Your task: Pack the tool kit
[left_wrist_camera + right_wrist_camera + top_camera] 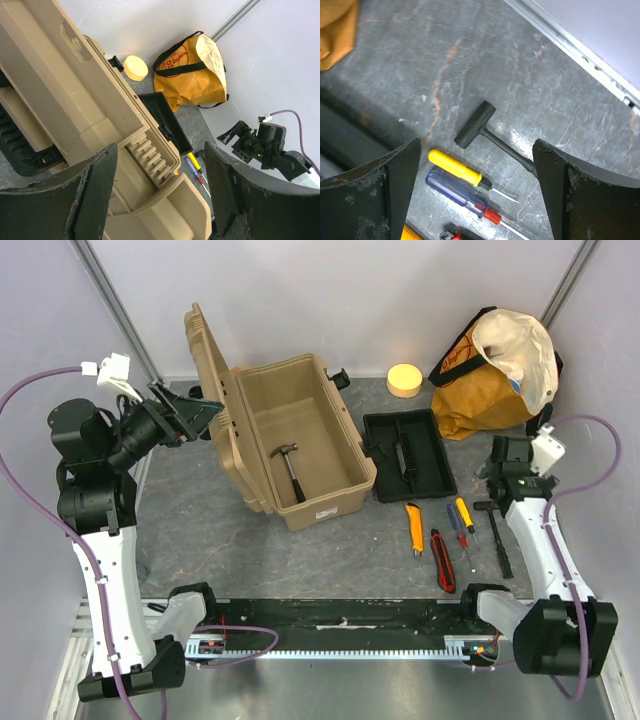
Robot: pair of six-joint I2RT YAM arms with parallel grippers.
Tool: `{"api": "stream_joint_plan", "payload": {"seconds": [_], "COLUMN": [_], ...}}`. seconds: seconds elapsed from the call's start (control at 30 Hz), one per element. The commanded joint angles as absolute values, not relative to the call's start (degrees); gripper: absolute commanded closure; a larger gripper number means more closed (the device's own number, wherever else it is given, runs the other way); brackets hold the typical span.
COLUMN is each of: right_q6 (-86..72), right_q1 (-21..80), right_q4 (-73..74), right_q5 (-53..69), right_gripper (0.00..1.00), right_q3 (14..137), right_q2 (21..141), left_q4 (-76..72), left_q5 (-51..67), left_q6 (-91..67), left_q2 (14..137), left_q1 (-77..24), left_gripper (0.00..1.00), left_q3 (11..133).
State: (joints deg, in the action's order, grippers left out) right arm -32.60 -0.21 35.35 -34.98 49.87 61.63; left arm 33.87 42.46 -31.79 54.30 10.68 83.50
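The tan toolbox (318, 445) stands open mid-table, its lid (208, 390) raised on the left. A hammer (290, 468) lies inside it. My left gripper (200, 412) is open and empty, close behind the lid (60, 85). My right gripper (503, 468) is open and empty, held above a black mallet (475, 125), a yellow screwdriver (457, 167) and a blue screwdriver (455, 190) on the table. A yellow knife (414, 528) and a red-black cutter (442, 560) lie beside them.
A black tray (408, 453) lies right of the toolbox. An orange-yellow cloth bag (495, 370) and a round yellow disc (404, 380) sit at the back right. Walls close in the sides and back.
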Motion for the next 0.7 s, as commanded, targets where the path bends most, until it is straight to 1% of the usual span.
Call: {"api": "stream_joint_plan", "payload": {"seconds": [0.0,0.17,0.3,0.57,0.67], "right_q6": [-39.72,-43.59,-44.03,-42.54,-42.28], "right_q1": [-8.86,-17.74,-21.53,-22.76,-22.76], "right_q4": [33.13,31.3,28.22,21.72,19.52], "right_q5": [-24.8,-15.49,-9.86,-2.21,-1.93], "right_gripper": [0.02,0.02,0.02,0.02,0.02], "right_q3": [46.15,40.18,36.39,32.52,32.43], "right_q2": [62.4,63.19,66.0,70.66,71.8], "left_q4": [32.96,32.96,33.05,33.13,33.13], "left_q5": [43.16,42.8,42.72,42.54,42.45], "left_q6": [-29.09,-28.83,-28.65,-28.3,-28.39], "left_q2": [54.41,54.23,54.58,54.49,54.49], "left_q1": [10.2,10.37,10.2,10.2,10.2], "left_gripper": [0.24,0.24,0.24,0.24,0.24], "left_q3": [84.82,84.02,84.02,84.02,83.94]}}
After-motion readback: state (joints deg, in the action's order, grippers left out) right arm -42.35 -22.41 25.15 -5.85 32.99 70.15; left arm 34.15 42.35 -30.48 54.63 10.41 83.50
